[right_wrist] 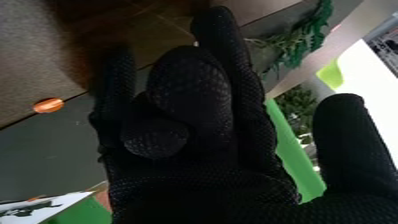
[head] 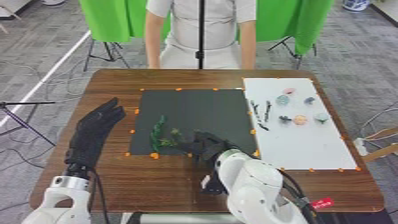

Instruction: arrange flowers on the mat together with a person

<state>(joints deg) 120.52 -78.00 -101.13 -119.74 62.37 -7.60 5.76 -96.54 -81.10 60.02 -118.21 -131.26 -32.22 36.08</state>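
Observation:
My right hand [head: 210, 145] is over the near right part of the dark mat [head: 200, 105], close to a small leafy green sprig [head: 172, 140]. A longer green stem [head: 157, 134] lies on the mat just left of that sprig. In the right wrist view the hand [right_wrist: 191, 125] has its thumb spread wide, some fingers straight and the middle ones bent, with nothing visible held. Green foliage [right_wrist: 306, 37] is beyond the fingertips, and more greenery [right_wrist: 298, 110] is between fingers and thumb. My left hand [head: 95, 127] is at the table's left, fingers straight, beside the mat.
On the white sheet [head: 306, 145] at the right lie dark twigs [head: 261, 114], a pink flower [head: 289, 91], a peach flower [head: 300, 119] and several bluish and dark pieces. Orange markers edge the mat and sheet on the brown table [head: 178, 185].

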